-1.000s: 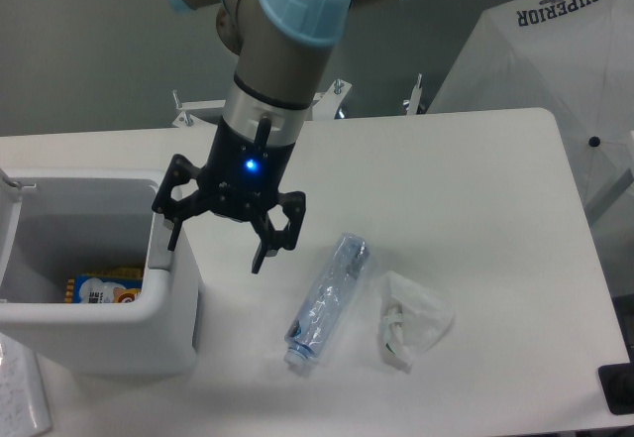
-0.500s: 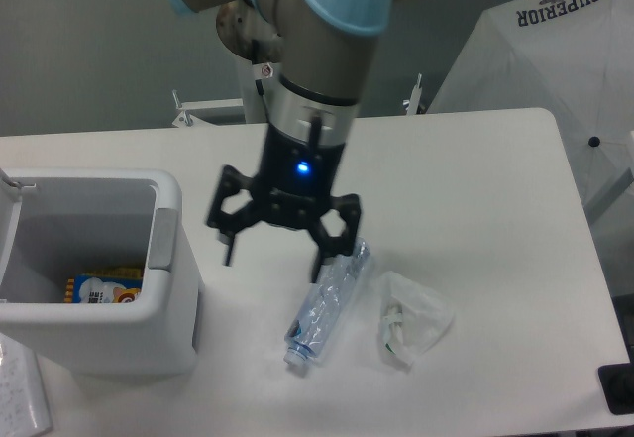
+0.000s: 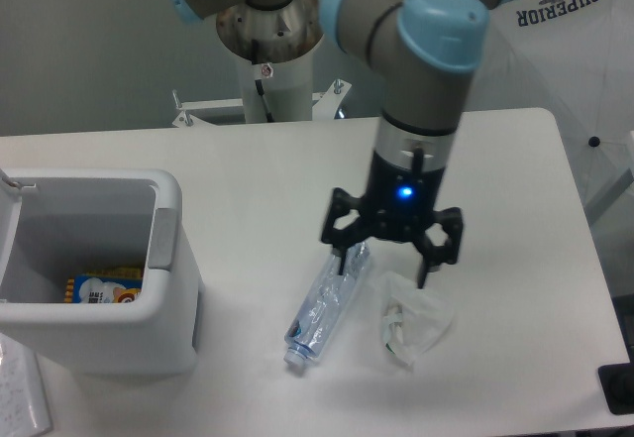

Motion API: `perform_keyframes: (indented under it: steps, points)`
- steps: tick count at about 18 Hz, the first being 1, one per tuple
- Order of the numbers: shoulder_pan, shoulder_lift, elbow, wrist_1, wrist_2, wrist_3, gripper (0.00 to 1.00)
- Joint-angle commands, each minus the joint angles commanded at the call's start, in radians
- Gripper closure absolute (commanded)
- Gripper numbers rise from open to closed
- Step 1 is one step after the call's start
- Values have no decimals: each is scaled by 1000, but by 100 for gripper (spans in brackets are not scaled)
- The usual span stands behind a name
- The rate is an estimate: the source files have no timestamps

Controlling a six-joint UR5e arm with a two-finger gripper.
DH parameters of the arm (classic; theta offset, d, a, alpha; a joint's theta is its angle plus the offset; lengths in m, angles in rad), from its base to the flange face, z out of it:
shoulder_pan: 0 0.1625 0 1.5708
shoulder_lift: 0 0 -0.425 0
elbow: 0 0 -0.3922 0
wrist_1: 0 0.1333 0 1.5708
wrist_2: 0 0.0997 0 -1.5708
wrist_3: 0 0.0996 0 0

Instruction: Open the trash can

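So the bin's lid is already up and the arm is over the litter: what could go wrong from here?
The open gripper hangs low between the plastic bottle and the crumpled clear wrapper. Coming down, a finger might strike the bottle's upper end and send it rolling, or drag the wrapper. The trash can stands open with a packet inside; a sweep leftward could clip its near wall.

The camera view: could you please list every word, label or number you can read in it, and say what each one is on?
"SUPERIOR": dark capitals on the white fabric object at the upper right, behind the table.
The packet inside the open trash can: colourful print, too small and blurred to read.
The clear bottle and crumpled plastic bag: no readable text.
The gripper: only a blue light, no text.
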Motion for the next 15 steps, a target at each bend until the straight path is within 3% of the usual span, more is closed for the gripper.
perform_keyframes:
  steps: [7,15]
  points:
    - [35,-112,18,-6,193,371,0]
    - [32,-129,9,-8,284,421,0]
